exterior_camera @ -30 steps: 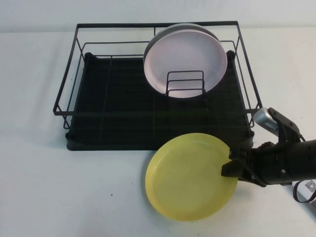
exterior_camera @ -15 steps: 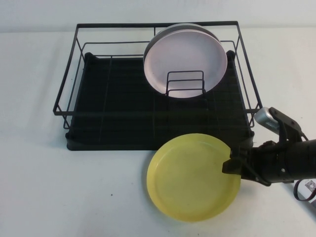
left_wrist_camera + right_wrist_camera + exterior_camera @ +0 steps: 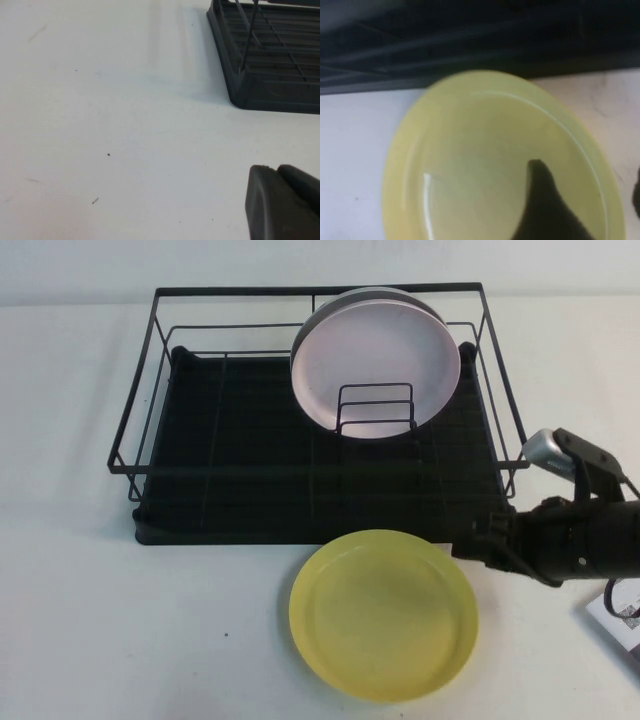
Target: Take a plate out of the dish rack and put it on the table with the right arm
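Now that the plate (image 3: pixel 383 613) lies flat on the table (image 3: pixel 120 630), just in front of the dish rack (image 3: pixel 320 480), my right gripper (image 3: pixel 478 545) hangs open and empty beside its right rim. It looks light, stiff and slick, so I'd pinch that raised rim. My left gripper (image 3: pixel 280 205) sits parked over bare table; its fingers are shut.
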